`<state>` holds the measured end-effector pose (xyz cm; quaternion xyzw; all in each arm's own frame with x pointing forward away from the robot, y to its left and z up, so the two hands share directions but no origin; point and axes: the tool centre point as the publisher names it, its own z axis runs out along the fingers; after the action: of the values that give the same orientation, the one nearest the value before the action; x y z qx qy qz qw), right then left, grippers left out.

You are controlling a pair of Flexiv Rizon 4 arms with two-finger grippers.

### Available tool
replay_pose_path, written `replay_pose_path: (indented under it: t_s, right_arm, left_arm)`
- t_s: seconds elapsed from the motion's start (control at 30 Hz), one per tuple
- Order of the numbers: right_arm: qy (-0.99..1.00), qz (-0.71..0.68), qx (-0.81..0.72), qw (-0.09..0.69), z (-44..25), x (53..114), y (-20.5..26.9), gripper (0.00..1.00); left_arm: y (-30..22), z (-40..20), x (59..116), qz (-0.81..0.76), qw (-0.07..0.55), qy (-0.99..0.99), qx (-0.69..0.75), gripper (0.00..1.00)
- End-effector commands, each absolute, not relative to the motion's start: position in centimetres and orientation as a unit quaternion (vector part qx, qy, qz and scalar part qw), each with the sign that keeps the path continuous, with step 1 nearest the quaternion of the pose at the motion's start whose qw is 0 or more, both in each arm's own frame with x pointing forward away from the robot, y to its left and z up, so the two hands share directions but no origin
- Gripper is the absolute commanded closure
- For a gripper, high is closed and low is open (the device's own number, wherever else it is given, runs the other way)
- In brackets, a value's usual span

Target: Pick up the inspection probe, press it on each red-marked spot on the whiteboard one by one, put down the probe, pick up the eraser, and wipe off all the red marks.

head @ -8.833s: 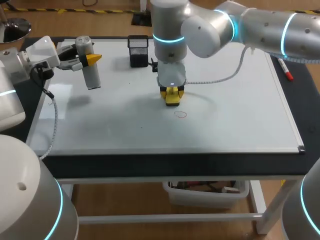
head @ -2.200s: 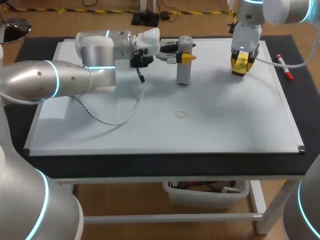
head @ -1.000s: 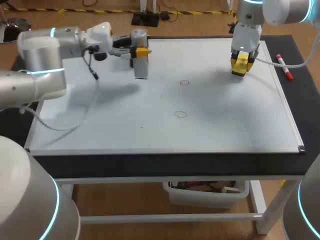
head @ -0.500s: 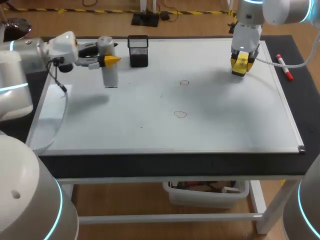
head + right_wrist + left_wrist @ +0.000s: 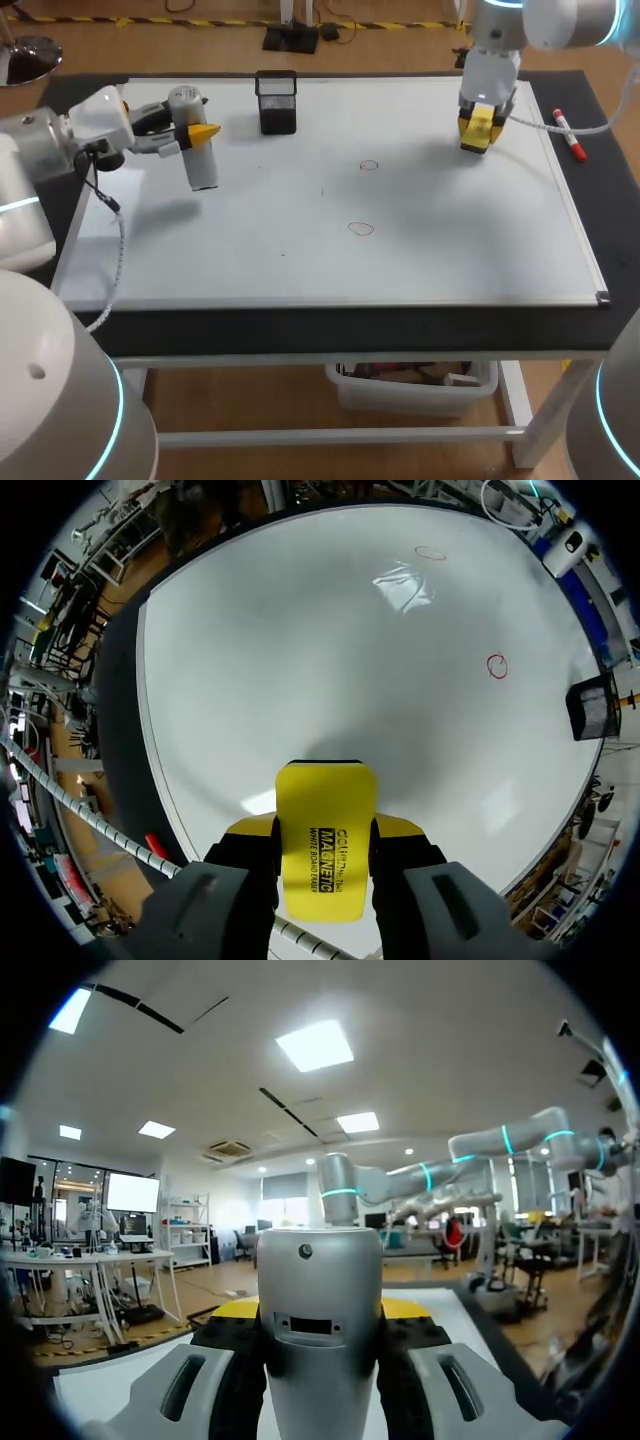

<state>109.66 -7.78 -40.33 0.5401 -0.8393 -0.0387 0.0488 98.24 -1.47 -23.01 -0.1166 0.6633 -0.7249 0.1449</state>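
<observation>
Probe pinched upright in the left tool, over the left rear of the whiteboard, near the black basket. Eraser clamped between the fingers of the right tool, at the right rear. Judged step: moving the eraser. Hold the probe still, well clear of the far red ring and near red ring. Probe base hidden in the wrist view; contact with the board not discernible

The probe hangs over the whiteboard's left, eraser over its right.
</observation>
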Motion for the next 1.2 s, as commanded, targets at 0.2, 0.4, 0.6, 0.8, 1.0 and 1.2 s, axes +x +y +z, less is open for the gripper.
replay_pose_path:
  t_s: [0.2,0.4,0.6,0.8,1.0,1.2]
  right_arm:
    - [-0.803,-0.028,0.593,0.054,-40.6,107.1,-1.0,1.0]
    - [-0.764,-0.024,0.642,0.056,-40.8,105.3,3.5,1.0]
    - [-0.73,-0.019,0.681,0.046,-40.4,104.6,7.1,1.0]
    - [-0.707,-0.012,0.706,0.044,-40.5,104.4,9.4,1.0]
    - [-0.691,-0.007,0.722,0.044,-40.8,104.4,10.9,1.0]
    - [-0.685,-0.008,0.727,0.043,-41.4,104.5,12.0,1.0]
  left_arm:
    - [-1.7,-22.8,98.0,-0.721,0.167,0.659,-0.138,1.0]
    - [-1.7,-22.8,98.0,-0.721,0.167,0.659,-0.138,1.0]
    - [-1.7,-22.8,98.0,-0.721,0.167,0.659,-0.138,1.0]
    - [-1.7,-22.8,98.0,-0.721,0.167,0.659,-0.138,1.0]
    - [-1.7,-22.8,98.0,-0.721,0.167,0.659,-0.138,1.0]
    - [-1.7,-22.8,98.0,-0.721,0.167,0.659,-0.138,1.0]
